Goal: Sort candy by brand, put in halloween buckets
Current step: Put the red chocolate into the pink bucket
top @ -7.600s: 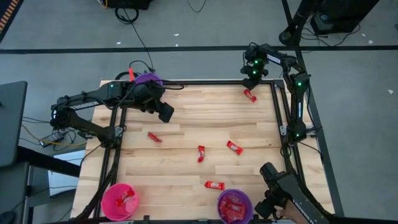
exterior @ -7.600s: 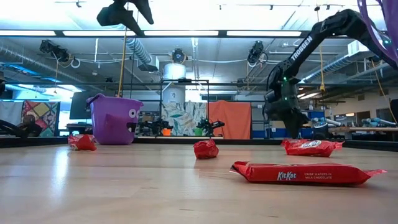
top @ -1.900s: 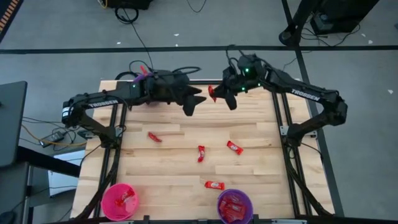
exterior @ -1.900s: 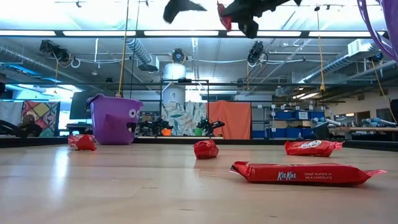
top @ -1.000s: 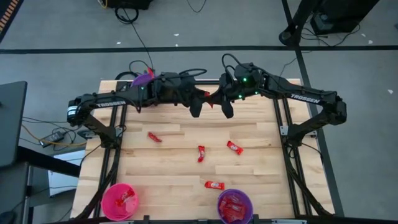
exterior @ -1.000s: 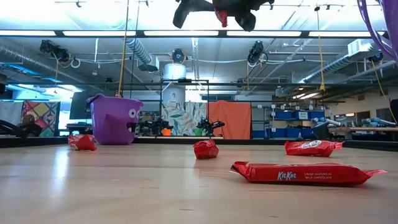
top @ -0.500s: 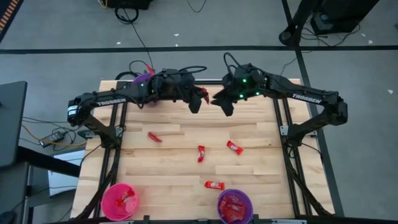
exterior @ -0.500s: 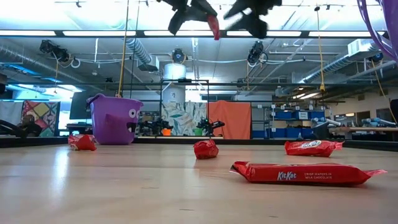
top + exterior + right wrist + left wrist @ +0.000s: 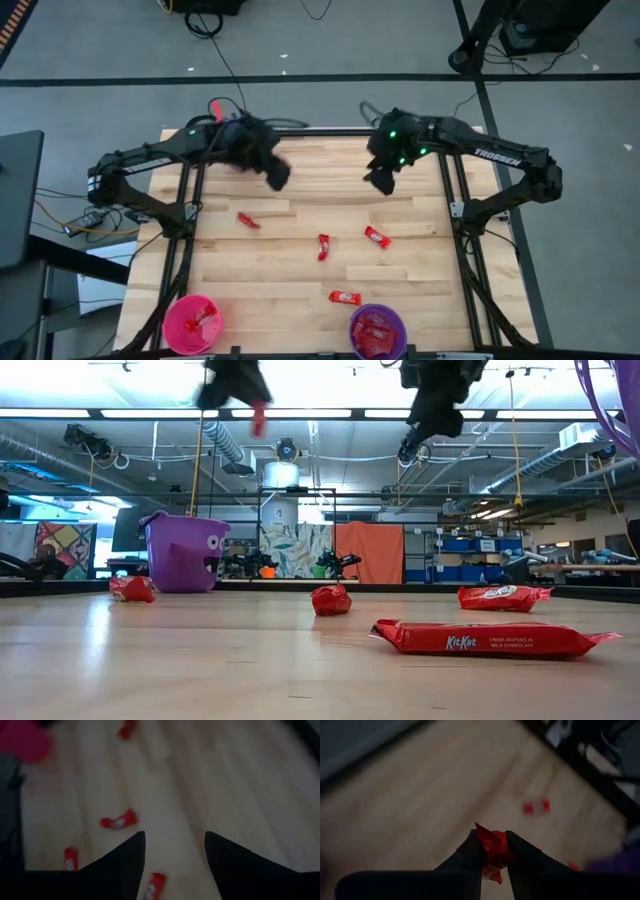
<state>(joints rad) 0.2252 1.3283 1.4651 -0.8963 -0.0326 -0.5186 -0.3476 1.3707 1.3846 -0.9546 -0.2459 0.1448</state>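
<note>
My left gripper hangs high over the table's far left part, shut on a crumpled red candy, which also shows in the low view. My right gripper is open and empty, high over the far right part. Several red candies lie flat on the wood. A purple bucket stands at the far left, a pink bucket at the near left, and a purple bucket holding red candies at the near edge. My left gripper pinches the crumpled red wrapper between its two fingers. The fingers slant downward. One end of the wrapper pokes out past the fingertips. The candy is lifted well clear of the table.
Black frame rails run along the table's left and right sides. Bare wood lies between the scattered candies and the far edge.
The two grippers met over the far middle, and the red candy passed from my right gripper to my left. My right gripper opened and drew back toward the table's right edge. My left gripper carried the candy toward the left edge, tipping further downward.
</note>
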